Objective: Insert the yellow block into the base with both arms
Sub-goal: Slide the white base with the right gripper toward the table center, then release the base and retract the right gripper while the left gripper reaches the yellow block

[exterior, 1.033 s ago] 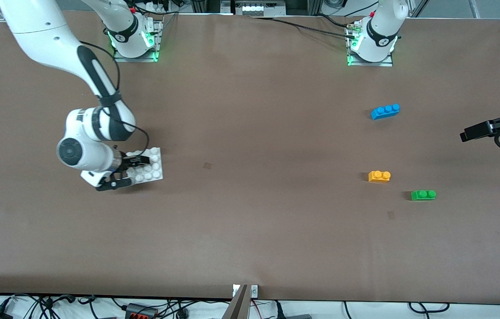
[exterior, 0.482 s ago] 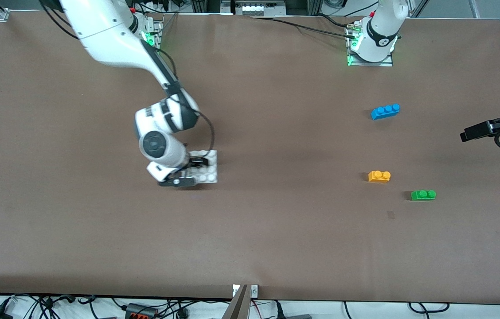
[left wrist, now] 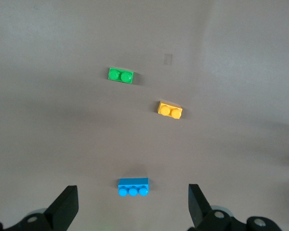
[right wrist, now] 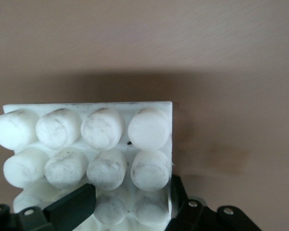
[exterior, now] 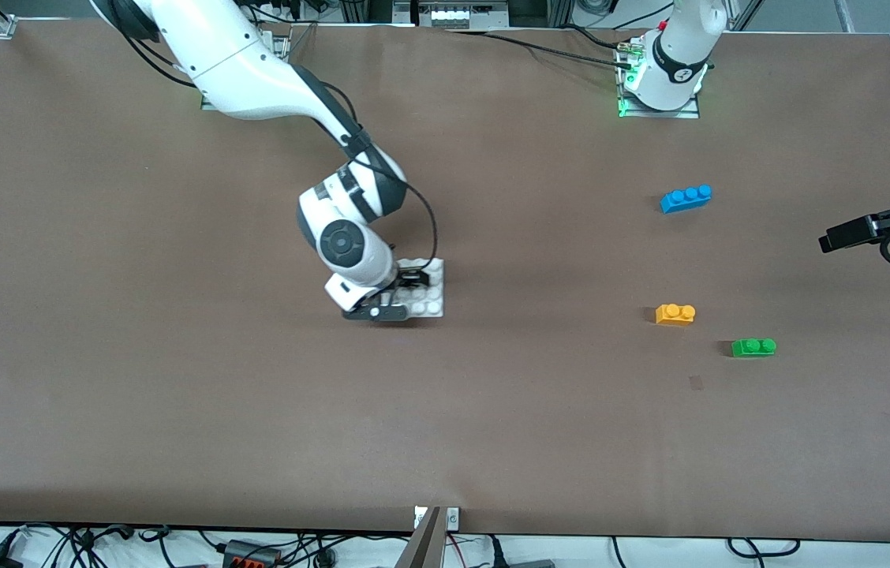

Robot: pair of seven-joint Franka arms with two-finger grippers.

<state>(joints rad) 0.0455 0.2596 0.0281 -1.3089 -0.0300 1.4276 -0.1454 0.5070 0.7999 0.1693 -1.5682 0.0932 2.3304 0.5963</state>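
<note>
My right gripper is shut on the base, a white studded plate, at the middle of the table; whether the plate touches the tabletop I cannot tell. In the right wrist view the base shows at the lower left, between the black fingers. The yellow block lies on the table toward the left arm's end; it also shows in the left wrist view. My left gripper is open and empty, high at the table's edge at the left arm's end.
A blue three-stud brick lies farther from the front camera than the yellow block. A green two-stud brick lies nearer, beside the yellow block. Both show in the left wrist view: blue, green.
My right arm has carried the base from the right arm's end toward the table's middle. The left arm and the three bricks have not moved.
</note>
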